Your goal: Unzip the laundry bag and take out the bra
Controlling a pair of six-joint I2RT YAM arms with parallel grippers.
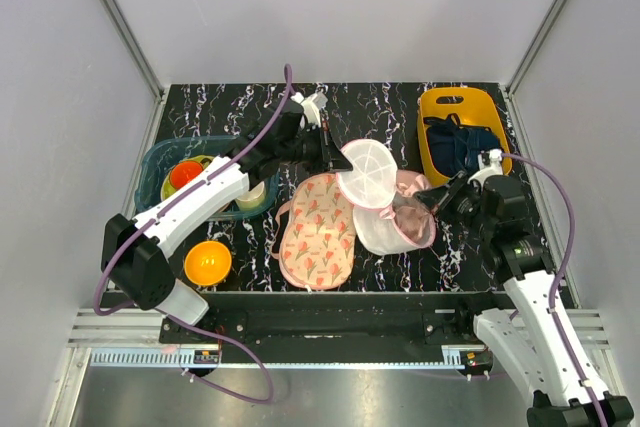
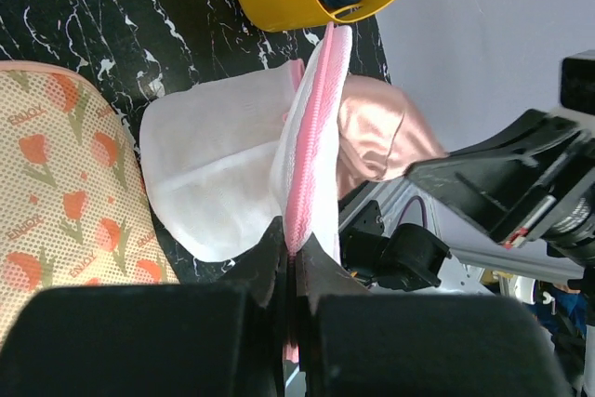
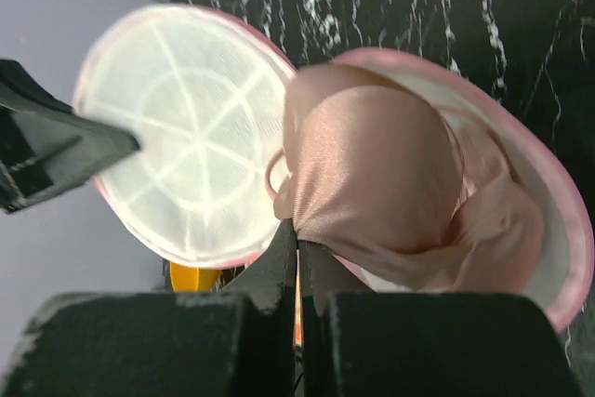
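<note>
The laundry bag [image 1: 385,232] lies open at mid-table, and its round white mesh lid [image 1: 367,172] stands raised. My left gripper [image 1: 333,159] is shut on the lid's pink zipper trim [image 2: 311,146], with the jaws pinched at the rim [image 2: 294,246]. The pale pink bra [image 1: 412,190] bulges out of the open bag [image 3: 562,230]. My right gripper [image 1: 432,199] is shut on a fold of the bra [image 3: 390,174], its jaws meeting at the fabric's edge [image 3: 297,237]. In the right wrist view the lid [image 3: 186,137] stands to the left of the bra.
A floral-print peach pad [image 1: 318,230] lies just left of the bag. A yellow basket [image 1: 440,107] holding a dark navy garment [image 1: 460,144] stands at the back right. A teal bin [image 1: 160,159] and an orange bowl [image 1: 207,262] are on the left.
</note>
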